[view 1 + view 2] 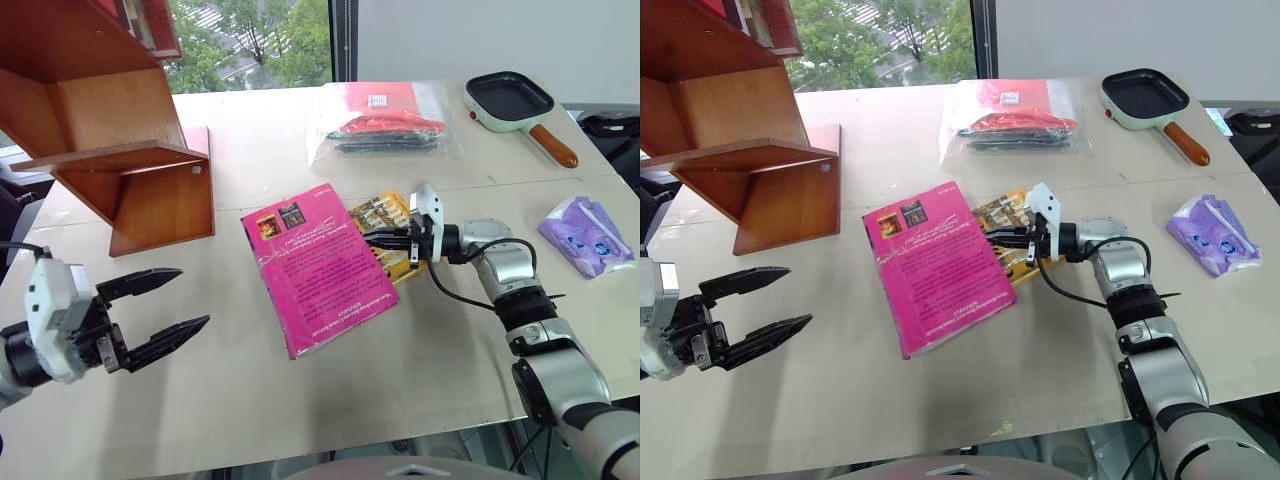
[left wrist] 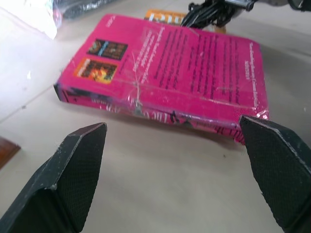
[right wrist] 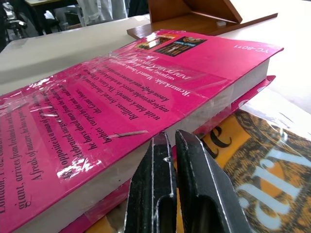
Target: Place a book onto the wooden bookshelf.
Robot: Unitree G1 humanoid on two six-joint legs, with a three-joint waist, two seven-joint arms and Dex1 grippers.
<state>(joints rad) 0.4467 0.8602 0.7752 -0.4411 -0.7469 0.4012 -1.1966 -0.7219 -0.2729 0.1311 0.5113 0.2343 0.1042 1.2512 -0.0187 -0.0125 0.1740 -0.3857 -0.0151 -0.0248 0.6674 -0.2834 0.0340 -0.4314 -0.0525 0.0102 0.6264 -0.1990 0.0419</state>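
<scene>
Pink book [image 1: 318,278] flat near the middle of the counter [image 1: 300,400], one side lying on top of a yellow book [image 1: 385,215]. Right claw [image 1: 372,239] pinched tight, holding nothing — tips right at the pink book's page edge, over the yellow one. Left claw [image 1: 165,312] spread wide and empty, near the counter's front left edge. Wooden bookshelf [image 1: 110,140] at the far left corner.

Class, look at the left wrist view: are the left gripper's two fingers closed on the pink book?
No: the left gripper is open, its fingers spread wide and short of the pink book, which lies on the table.
</scene>
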